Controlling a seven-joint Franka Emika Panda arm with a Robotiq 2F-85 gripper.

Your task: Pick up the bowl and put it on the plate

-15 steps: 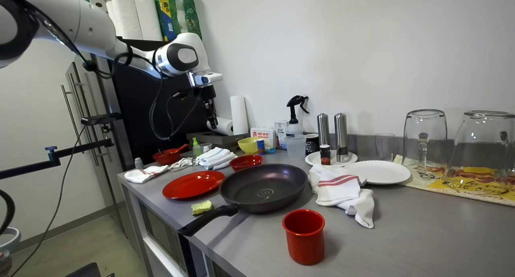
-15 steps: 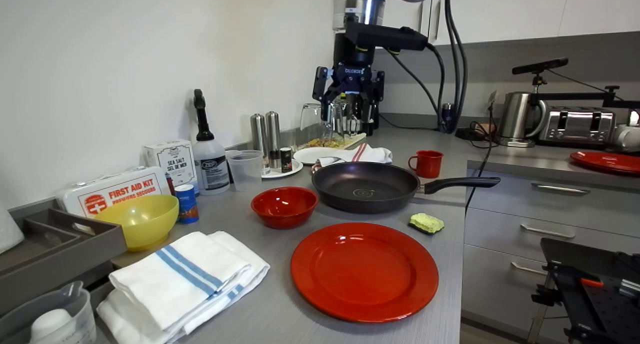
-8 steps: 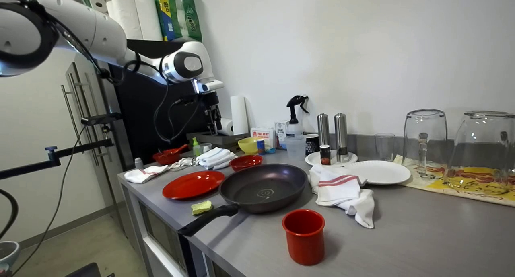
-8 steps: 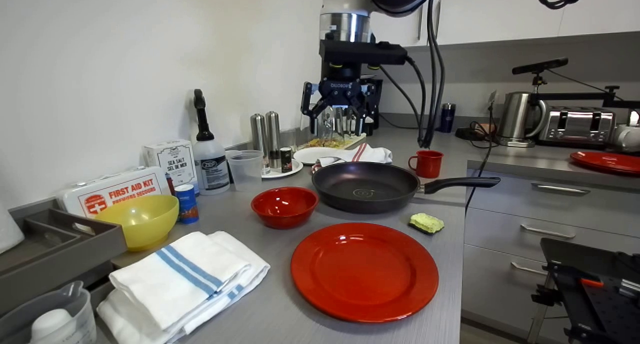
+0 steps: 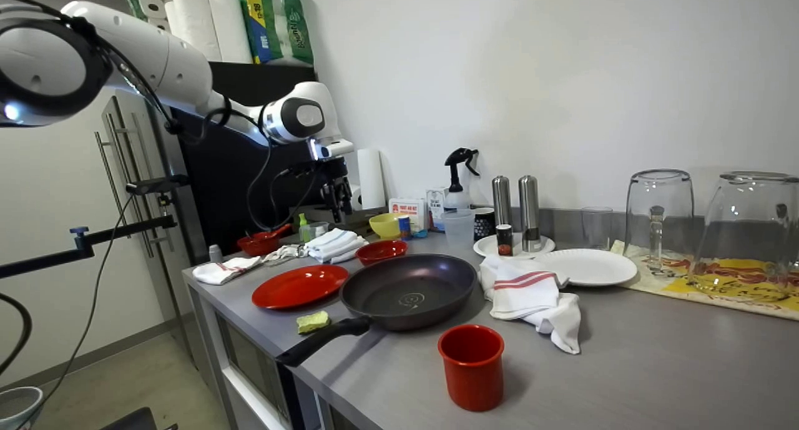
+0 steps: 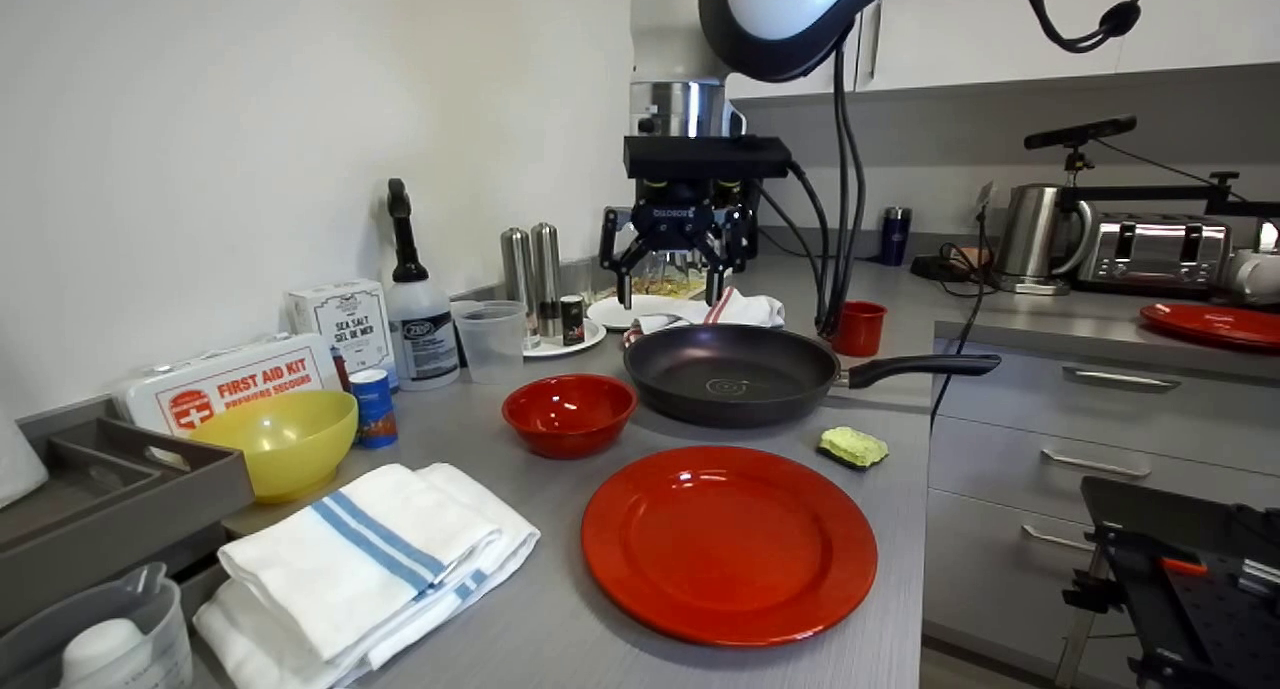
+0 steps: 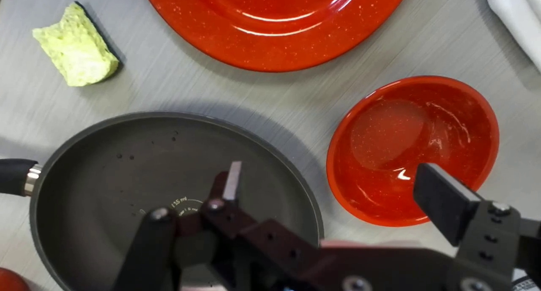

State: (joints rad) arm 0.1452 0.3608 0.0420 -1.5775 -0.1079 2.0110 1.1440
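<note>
Bowl (image 6: pixel 570 416) and plate (image 6: pixel 728 544), both red, sit near each other on the desk (image 6: pixel 560 609). In the wrist view a strip of desk shows between them, so they do not touch. The bowl is right side up, and it is not on the plate, so the job is not done yet.

My fingers (image 7: pixel 444 202) are spread wide apart, up in the air, and they hold nothing. In the wrist view, one fingertip shows in front of the bowl's edge and the other in front of the pan (image 7: pixel 160 156). Both exterior views show them well above the desk, so I think they touch neither.

There is a yellow bowl (image 6: pixel 285 444) too, near the folded towel (image 6: pixel 400 529). I guess the red one is the one I want, because it is the only bowl in the wrist view.

What is done? Just the getting-ready part, I think: the fingers are wide and near the right spot. Nearly all of it is left. I need to go over a bit, come down, pinch the bowl's side, lift it, bring it over the plate, set it down flat, and let go. The pan sits close by, so I should not bump it.
</note>
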